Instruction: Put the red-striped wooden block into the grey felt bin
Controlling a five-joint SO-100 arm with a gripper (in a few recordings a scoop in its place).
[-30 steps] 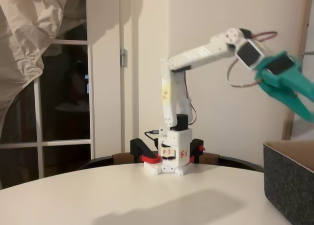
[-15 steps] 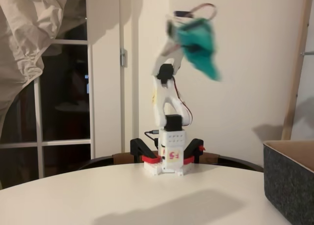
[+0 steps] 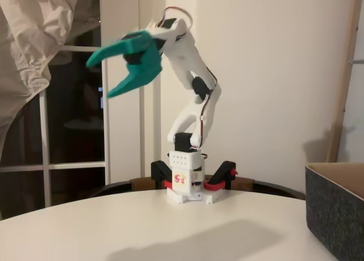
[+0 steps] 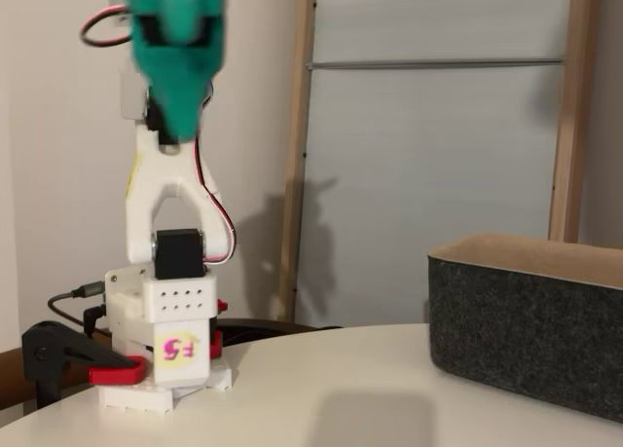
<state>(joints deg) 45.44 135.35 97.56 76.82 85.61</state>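
We've got one table (image 3: 114, 227), round and pale, carrying everything, and on it one grey felt bin (image 4: 526, 316) sitting at the right edge in both fixed views, tan inside rim showing, well apart from the arm's base. One arm (image 3: 193, 96) stands clamped at the far side of the table, reared up high, and its one gripper (image 3: 116, 76) hangs in the air up at the left of a fixed view, teal fingers (image 3: 133, 79) part open with nothing between them that we can make out. The red-striped wooden block is what we're hunting for, and we count none of it on the stretch of table these cameras cover or in those fingers; whether it lies inside the bin we can't say, the walls hide the floor of it. So here's our worry: the gripper is high and blurred, pointing away from the bin, and if the block sits off camera on that side, a fast descent could knock the small flat piece away or pinch it by one notched edge, and it could slip out on the long carry across to the bin. A sweep that comes in low could also clip the bin's near wall and shove it.
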